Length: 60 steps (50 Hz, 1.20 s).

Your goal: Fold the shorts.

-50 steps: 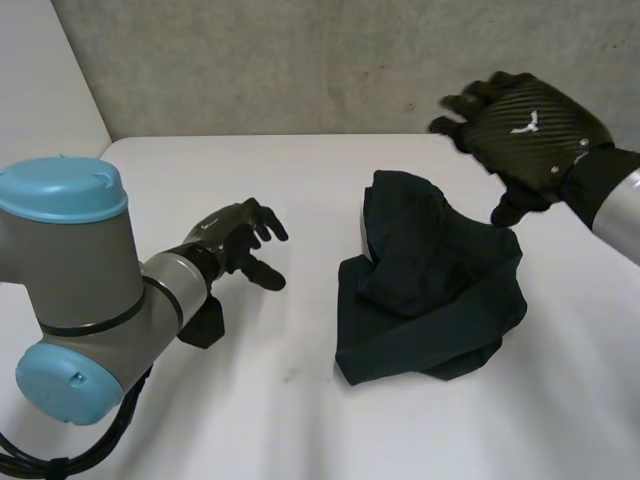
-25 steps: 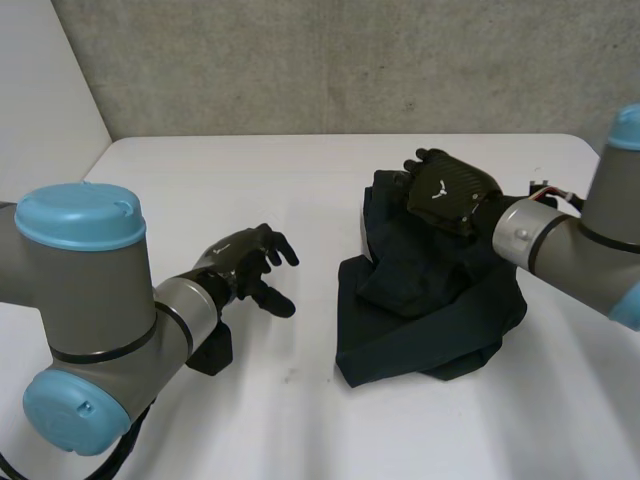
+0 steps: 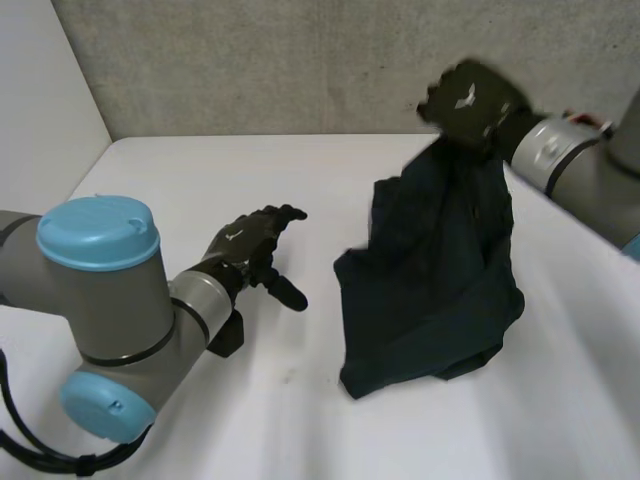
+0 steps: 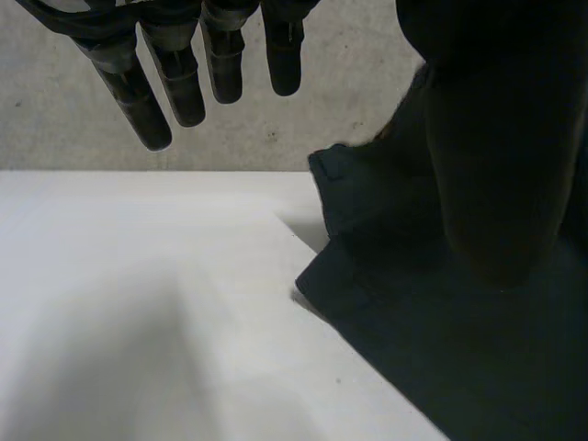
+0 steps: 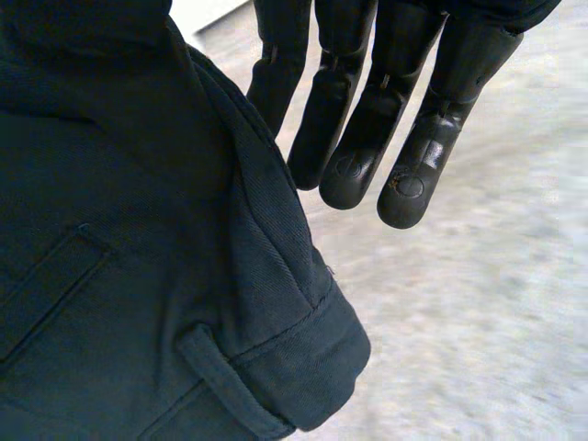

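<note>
Hanging from the right hand (image 3: pixel 468 100), which pinches their 12 o'clock edge aloft, the shorts (image 3: pixel 435 270) reach down to the table (image 3: pixel 200 170), lower end resting toward its 3 o'clock side. Left hand (image 3: pixel 250 245): fingers spread and loose, holding nothing, at the shorts' 9 o'clock, apart from them.

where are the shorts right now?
Head view, right of centre: the shorts hang from the raised right hand, lower part bunched on the white table, apart from the left hand.

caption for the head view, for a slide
Right hand holds shorts up by one edge, left hand open beside them.
</note>
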{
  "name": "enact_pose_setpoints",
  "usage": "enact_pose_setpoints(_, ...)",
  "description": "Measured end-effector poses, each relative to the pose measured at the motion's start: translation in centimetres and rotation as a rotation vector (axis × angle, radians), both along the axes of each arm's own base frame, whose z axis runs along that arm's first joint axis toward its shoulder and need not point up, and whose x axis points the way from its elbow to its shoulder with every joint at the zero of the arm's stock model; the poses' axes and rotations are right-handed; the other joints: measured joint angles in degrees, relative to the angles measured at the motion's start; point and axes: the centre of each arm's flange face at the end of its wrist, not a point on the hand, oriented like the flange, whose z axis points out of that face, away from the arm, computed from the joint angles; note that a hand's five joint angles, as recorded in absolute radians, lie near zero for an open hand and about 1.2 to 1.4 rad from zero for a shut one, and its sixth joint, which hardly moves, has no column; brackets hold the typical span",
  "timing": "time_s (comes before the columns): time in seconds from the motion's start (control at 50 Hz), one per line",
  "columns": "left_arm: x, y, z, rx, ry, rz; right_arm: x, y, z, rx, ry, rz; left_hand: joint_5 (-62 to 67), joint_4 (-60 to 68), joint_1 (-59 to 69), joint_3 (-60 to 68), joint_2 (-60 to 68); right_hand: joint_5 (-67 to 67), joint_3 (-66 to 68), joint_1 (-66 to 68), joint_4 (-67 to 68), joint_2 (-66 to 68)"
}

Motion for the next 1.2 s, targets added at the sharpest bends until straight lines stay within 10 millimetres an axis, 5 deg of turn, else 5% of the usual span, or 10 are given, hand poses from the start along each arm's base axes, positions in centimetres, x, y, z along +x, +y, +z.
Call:
enact_pose_setpoints(0.16,-1.4,-1.1,-0.2,-0.035,0.003,-0.019,-1.4,3.0,4.9,0.028,-0.103,-0.073,0.0,-0.31,0.0,0.0,-0.19,0.0,0.0,0.03,0.01,0.0)
enact_pose_setpoints(0.38,-4.4,-0.8,-1.1,-0.04,0.015,-0.084,-1.9,7.1,5.2,0.127,-0.061,-0.07,0.48,0.15,0.61,0.37,0.46,0.0,0.0,0.03,0.02,0.0)
enact_pose_setpoints(0.54,-6.0,-0.1,-2.8,-0.007,0.006,-0.138,-2.3,8.4,4.9,0.15,-0.061,-0.083,27.03,27.09,29.63,26.38,27.3,0.0,0.0,0.03,0.02,0.0)
enact_pose_setpoints(0.56,-6.1,0.1,-3.0,-0.002,0.004,-0.145,-2.4,8.5,4.9,0.151,-0.062,-0.09,37.74,37.89,40.32,37.24,38.16,0.0,0.0,0.03,0.02,0.0)
enact_pose_setpoints(0.66,-6.3,1.6,-3.9,0.063,-0.028,-0.193,-2.8,8.2,4.5,0.153,-0.056,-0.135,39.06,39.19,40.61,38.59,39.59,0.0,0.0,0.03,0.02,0.0)
enact_pose_setpoints(0.76,-5.2,1.5,-2.7,0.072,-0.036,-0.168,-2.8,7.9,4.2,0.155,-0.049,-0.152,52.93,54.91,52.45,53.75,54.82,0.0,0.0,0.03,0.02,0.0)
enact_pose_setpoints(0.82,-4.1,0.6,-1.3,0.051,-0.028,-0.128,-2.8,7.7,4.1,0.155,-0.048,-0.156,52.93,55.18,52.45,53.85,54.92,0.0,0.0,0.03,0.02,0.0)
enact_pose_setpoints(1.0,-0.9,-3.6,9.8,-0.254,0.091,0.014,-2.1,5.7,6.5,0.019,-0.122,-0.161,52.93,55.17,52.46,54.07,55.11,0.0,0.0,0.03,0.04,0.0)
enact_pose_setpoints(1.02,-0.5,-4.4,13.0,-0.371,0.124,0.043,-1.7,4.6,8.1,-0.093,-0.184,-0.169,52.93,55.18,52.45,54.17,55.16,0.01,0.0,0.03,0.04,0.0)
enact_pose_setpoints(1.2,0.6,-5.5,24.9,-0.99,0.272,0.205,-0.6,2.2,15.7,-0.629,-0.523,-0.191,52.93,55.18,52.45,54.17,55.17,0.02,0.0,0.03,0.04,0.01)
